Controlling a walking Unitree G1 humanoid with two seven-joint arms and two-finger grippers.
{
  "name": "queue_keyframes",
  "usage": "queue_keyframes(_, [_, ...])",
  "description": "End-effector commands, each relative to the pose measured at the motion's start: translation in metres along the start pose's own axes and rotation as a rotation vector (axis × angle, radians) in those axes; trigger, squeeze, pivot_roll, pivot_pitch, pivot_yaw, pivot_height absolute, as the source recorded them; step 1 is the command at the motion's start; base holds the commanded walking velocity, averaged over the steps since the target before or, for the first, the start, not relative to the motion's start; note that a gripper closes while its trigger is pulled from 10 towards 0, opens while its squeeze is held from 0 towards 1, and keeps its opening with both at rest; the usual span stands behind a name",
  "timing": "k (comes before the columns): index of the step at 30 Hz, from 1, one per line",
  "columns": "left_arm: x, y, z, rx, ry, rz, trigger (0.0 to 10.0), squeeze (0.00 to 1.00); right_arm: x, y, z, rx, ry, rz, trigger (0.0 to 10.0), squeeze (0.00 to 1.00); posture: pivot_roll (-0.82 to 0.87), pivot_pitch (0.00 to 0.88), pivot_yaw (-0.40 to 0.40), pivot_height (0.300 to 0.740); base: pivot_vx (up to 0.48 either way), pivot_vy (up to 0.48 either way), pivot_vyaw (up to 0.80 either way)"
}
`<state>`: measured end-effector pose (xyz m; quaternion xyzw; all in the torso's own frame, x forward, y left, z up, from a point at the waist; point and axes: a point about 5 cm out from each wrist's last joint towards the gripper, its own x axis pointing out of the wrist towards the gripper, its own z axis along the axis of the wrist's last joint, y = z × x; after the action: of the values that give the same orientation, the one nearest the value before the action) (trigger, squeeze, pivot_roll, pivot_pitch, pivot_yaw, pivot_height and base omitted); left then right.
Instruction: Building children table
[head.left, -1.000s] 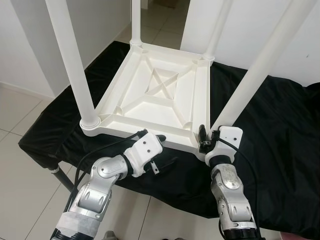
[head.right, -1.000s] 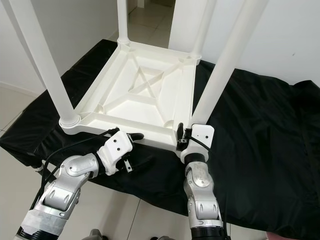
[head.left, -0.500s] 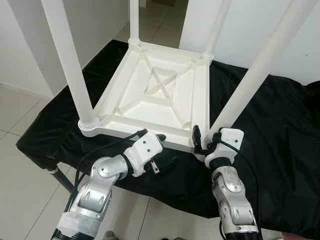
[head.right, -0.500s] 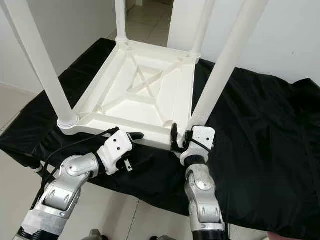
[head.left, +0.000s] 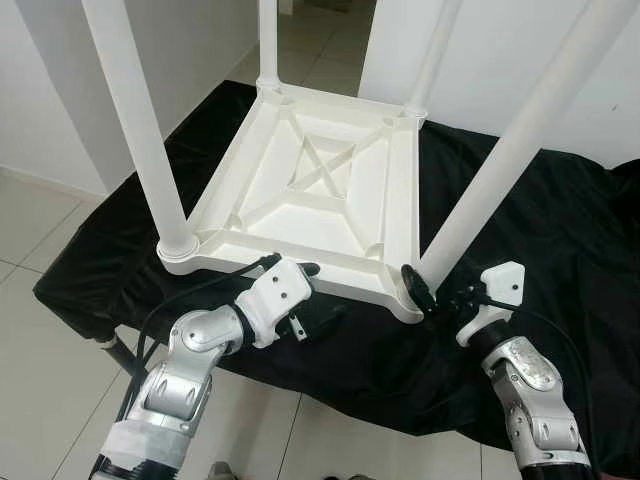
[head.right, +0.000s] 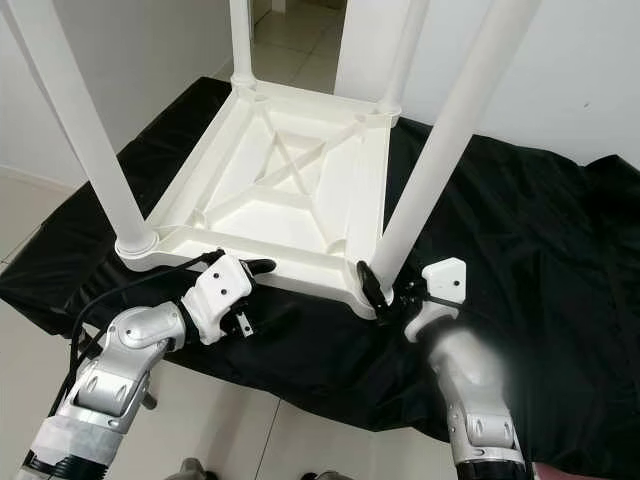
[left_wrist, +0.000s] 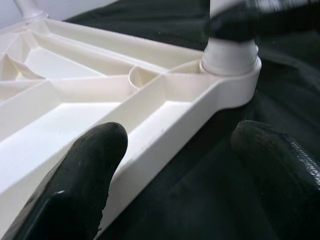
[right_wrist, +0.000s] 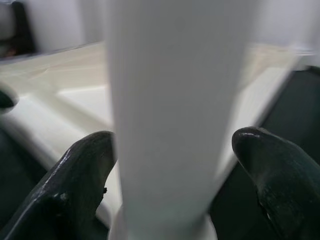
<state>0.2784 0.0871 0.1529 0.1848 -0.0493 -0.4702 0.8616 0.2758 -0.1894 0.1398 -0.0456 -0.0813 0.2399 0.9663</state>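
A white plastic children's table (head.left: 310, 190) lies upside down on a black-covered bench, with its legs pointing up. My left gripper (head.left: 316, 292) is open at the table's near rim (left_wrist: 165, 130); one finger (left_wrist: 85, 175) sits over the rim's inner side and the other (left_wrist: 275, 165) over the black cloth. My right gripper (head.left: 432, 294) is open at the base of the near right leg (head.left: 500, 170). In the right wrist view that leg (right_wrist: 170, 110) stands between its two fingertips (right_wrist: 85, 170), with a gap on one side.
The black cloth (head.left: 560, 250) hangs over the bench's front edge, close to my arms. A grey bench leg (head.left: 118, 352) shows at the lower left. White walls (head.left: 50, 90) stand at both sides, and a tiled doorway (head.left: 330, 40) lies behind.
My right gripper has swung out to the right of the near right corner, and its fingers now flank the leg's base. The left gripper has shifted slightly left along the near rim.
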Motion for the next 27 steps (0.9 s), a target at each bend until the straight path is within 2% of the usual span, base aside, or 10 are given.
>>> queue_keyframes(1, [0.001, 0.004, -0.001, 0.005, -0.001, 0.046, 10.0, 0.0, 0.003, -0.003, -0.002, -0.024, 0.02, 0.054, 10.0, 0.0, 0.03, 0.082, -0.048, 0.74, 0.0, 0.0, 0.0])
queue_keyframes(7, [0.002, 0.006, 0.0, 0.009, -0.005, 0.045, 10.0, 0.0, 0.017, -0.005, -0.007, -0.041, 0.056, 0.172, 10.0, 0.0, 0.04, 0.077, -0.049, 0.74, 0.0, 0.0, 0.0])
queue_keyframes(8, [0.002, 0.006, 0.0, 0.008, -0.007, 0.044, 10.0, 0.0, 0.022, -0.004, -0.008, -0.029, 0.057, 0.192, 4.0, 0.0, 0.04, 0.076, -0.05, 0.74, 0.0, 0.0, 0.0])
queue_keyframes(9, [0.002, 0.006, 0.001, 0.004, -0.009, 0.044, 10.0, 0.0, 0.025, -0.004, -0.009, -0.019, 0.055, 0.21, 1.8, 0.0, 0.04, 0.076, -0.051, 0.74, 0.0, 0.0, 0.0])
queue_keyframes(10, [0.002, 0.006, 0.001, 0.004, -0.009, 0.044, 10.0, 0.0, 0.025, -0.004, -0.009, -0.019, 0.055, 0.21, 1.8, 0.0, 0.04, 0.076, -0.051, 0.74, 0.0, 0.0, 0.0])
queue_keyframes(11, [0.002, 0.006, 0.001, 0.003, -0.012, 0.044, 10.0, 0.0, 0.026, -0.004, -0.01, -0.014, 0.052, 0.222, 0.0, 0.0, 0.05, 0.076, -0.053, 0.74, 0.0, 0.0, 0.0])
queue_keyframes(20, [0.001, 0.005, 0.0, 0.0, -0.014, 0.05, 10.0, 0.0, 0.021, -0.007, -0.014, 0.025, 0.038, 0.222, 0.0, 0.0, 0.05, 0.078, -0.053, 0.74, 0.0, 0.0, 0.0])
queue_keyframes(27, [0.001, 0.005, 0.0, -0.001, -0.015, 0.048, 10.0, 0.0, 0.021, -0.009, -0.015, 0.018, 0.027, 0.209, 0.0, 0.0, 0.05, 0.08, -0.052, 0.74, 0.0, 0.0, 0.0])
